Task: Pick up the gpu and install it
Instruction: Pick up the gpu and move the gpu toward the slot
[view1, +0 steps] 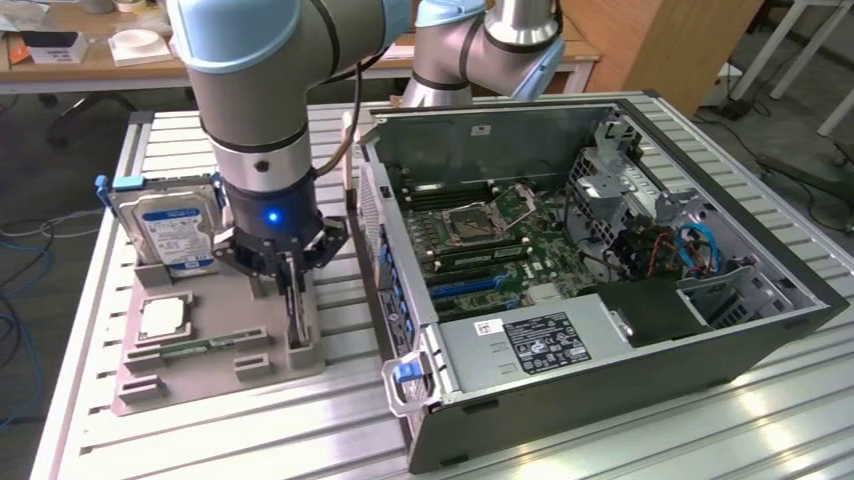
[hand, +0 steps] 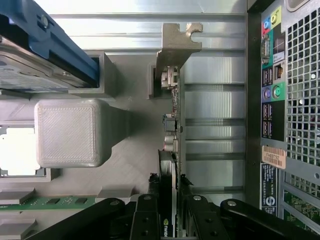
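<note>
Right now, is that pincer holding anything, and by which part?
The pincer grips the gpu across its upper edge, away from the silver bracket.

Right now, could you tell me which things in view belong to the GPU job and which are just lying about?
Job: gpu, fingers closed on it, open case.
Lying about: hard drive, memory stick, processor.

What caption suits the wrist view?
Gripper closed on the gpu, standing on edge in its gray holder beside the computer case.
</note>
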